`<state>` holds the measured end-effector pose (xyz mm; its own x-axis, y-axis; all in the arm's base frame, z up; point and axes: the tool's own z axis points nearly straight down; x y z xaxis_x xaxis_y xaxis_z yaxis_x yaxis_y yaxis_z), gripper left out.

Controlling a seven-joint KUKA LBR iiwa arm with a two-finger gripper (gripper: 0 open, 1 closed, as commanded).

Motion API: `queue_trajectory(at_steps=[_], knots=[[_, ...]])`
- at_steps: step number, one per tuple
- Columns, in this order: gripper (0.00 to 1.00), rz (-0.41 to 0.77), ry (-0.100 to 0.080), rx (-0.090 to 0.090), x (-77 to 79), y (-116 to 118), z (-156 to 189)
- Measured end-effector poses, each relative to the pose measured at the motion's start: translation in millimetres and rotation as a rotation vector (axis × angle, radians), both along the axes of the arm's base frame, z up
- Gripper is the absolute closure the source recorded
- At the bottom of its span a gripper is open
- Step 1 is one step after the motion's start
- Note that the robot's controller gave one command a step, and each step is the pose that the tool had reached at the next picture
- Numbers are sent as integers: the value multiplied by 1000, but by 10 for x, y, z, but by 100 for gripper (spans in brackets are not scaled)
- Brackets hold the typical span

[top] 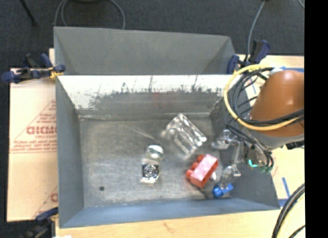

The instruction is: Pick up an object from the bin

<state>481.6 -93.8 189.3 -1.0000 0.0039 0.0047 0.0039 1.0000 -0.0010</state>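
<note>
Bin (69,144): grey metal. I look down into it, and its floor is mostly bare on the left.
Silver piece (149,172): small, squarish metal with a round pattern on top. It lies left of the floor's middle, with a pale rounded bit touching its upper end.
Clear plastic thing (183,134): a crumpled-looking transparent shape lying tilted, right of centre and nearer the back wall.
Red block (202,169): a chunky red piece lying aslant, just below the clear plastic and apart from the silver piece.
Blue piece (221,191): tiny, near the front-right corner, just beside the red block's lower end.
Tool (229,156): low in the bin's right end, just right of the red block and above the blue piece. I cannot tell its state, and I see nothing held.
Wrist: an orange cover (279,101) ringed by looped yellow and black cables (231,101), over the right wall.
</note>
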Motion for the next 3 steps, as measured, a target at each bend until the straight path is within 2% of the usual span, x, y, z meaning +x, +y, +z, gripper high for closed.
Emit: queue_trajectory(at_steps=[1,2,3], knots=[[0,383,-13,-1,62,149,-1073],[100,385,-10,-2,53,146,-1067],[100,390,-14,-3,-3,108,153]])
